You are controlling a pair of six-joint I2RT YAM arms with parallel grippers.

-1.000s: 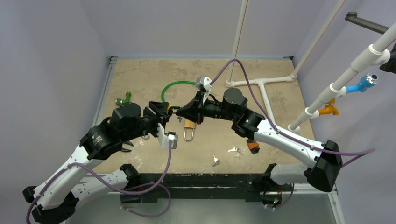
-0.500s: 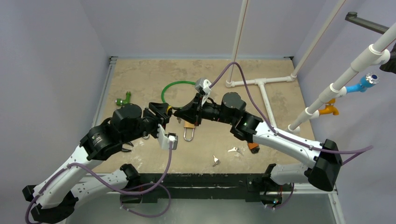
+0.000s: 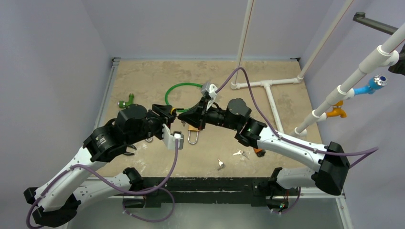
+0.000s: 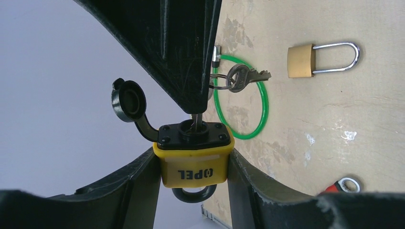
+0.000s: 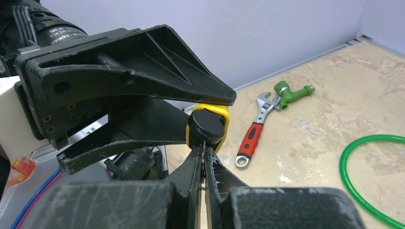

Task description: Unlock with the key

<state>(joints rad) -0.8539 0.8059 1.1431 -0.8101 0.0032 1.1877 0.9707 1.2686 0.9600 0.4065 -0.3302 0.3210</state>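
A yellow padlock (image 4: 193,160) with a black top sits clamped between my left gripper's (image 4: 193,164) two fingers, held above the table with its dark shackle toward the wrist. Its round dust cap (image 4: 128,100) hangs open to one side. My right gripper (image 5: 204,143) is shut on the key (image 4: 196,120), whose blade stands in the padlock's keyhole. A spare key (image 4: 241,76) dangles from the ring beside it. In the top view the left gripper (image 3: 171,113) and right gripper (image 3: 184,116) meet tip to tip at mid-table.
On the table lie a brass padlock (image 3: 193,130), a green ring (image 3: 179,87), a green hose fitting (image 3: 126,101), a red-handled wrench (image 5: 253,136) and two loose keys (image 3: 220,164). White pipe work (image 3: 262,84) stands at the back right.
The right arm has edged a little to the left and its wrist has turned slightly at the padlock. Both grips are unchanged.
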